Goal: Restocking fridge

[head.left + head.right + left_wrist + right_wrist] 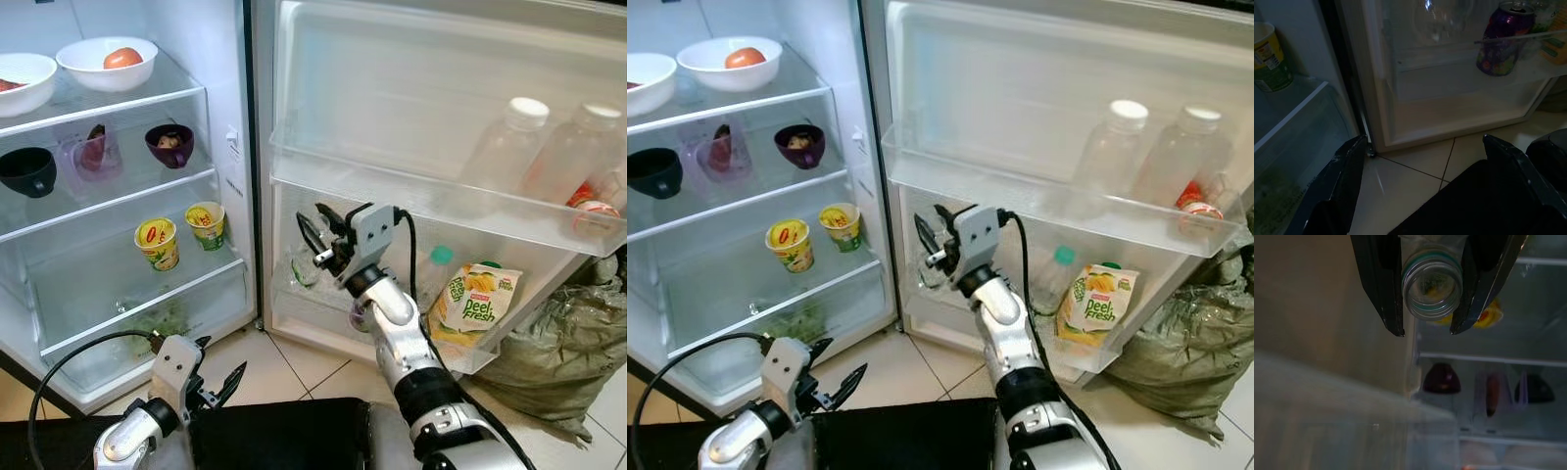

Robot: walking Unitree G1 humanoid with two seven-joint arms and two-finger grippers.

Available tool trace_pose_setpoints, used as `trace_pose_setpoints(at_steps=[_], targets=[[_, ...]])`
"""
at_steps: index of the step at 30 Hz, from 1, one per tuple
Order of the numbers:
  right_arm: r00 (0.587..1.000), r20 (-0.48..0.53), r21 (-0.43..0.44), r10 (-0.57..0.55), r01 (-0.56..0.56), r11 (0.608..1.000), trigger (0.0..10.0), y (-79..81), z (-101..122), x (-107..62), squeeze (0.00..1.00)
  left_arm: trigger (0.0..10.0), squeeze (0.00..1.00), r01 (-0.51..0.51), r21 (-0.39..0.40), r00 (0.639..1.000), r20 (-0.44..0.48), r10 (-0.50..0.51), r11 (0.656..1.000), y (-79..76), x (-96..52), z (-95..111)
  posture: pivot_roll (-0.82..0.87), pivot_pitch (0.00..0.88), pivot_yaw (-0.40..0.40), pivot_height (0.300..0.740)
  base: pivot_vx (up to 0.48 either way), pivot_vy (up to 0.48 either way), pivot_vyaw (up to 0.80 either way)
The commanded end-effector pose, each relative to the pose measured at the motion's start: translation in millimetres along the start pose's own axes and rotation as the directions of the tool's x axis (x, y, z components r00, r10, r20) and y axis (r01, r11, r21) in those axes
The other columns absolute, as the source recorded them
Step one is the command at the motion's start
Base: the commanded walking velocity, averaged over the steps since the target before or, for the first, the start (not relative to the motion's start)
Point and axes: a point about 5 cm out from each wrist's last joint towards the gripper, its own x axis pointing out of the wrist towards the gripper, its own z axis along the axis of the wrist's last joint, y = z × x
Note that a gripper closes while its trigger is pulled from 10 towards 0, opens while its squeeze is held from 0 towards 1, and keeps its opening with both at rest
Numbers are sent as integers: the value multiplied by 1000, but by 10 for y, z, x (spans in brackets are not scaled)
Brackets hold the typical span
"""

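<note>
While the fridge stood open, the right pincer point(315, 240) pinched a clear bottle point(1432, 283) at the lower door shelf point(323, 328).
A juice pouch point(478, 299) sat to its right; the left pincer point(217, 377) hung spread, low by the floor point(1415, 171).

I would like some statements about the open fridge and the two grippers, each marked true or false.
1. The right gripper holds a clear bottle between its jaws. True.
2. A juice carton stands in the lower door bin. True.
3. Two yellow cups stand on the top shelf. False: they stand on a lower shelf; the top shelf carries white bowls.
4. The left gripper grips a purple can. False: its jaws are open and empty, low near the floor.
5. Two capped bottles stand in the upper door bin. True.
</note>
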Motion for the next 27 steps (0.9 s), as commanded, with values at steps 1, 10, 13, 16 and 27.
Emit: trace_pose_setpoints(at_steps=[1,10,13,16,27], targets=[[1000,-3,-17,-23,23,1000,10000,16,-64,-63,0,10000,0,13,-1,1000,-20,-13,1000,-18,-38,-25,37,175,-78,438,0,0,0],[996,-6,-78,-85,85,993,10000,-45,-120,-92,0,10000,0,22,20,1000,3,-22,1000,13,-42,70,46,196,-76,438,0,0,0],[995,1,-92,-98,98,991,10000,-60,-106,-71,0,10000,0,23,27,1000,8,-23,999,19,-52,95,47,201,-76,438,0,0,0],[995,-5,-96,-104,103,990,10000,-56,-112,-51,0,10000,0,25,29,1000,12,-25,999,12,-53,110,45,210,-76,438,0,0,0],[996,-70,-69,-63,58,996,10000,76,-221,-11,0,10000,0,44,32,998,46,-45,999,-60,14,216,41,239,-85,438,0,0,0]])
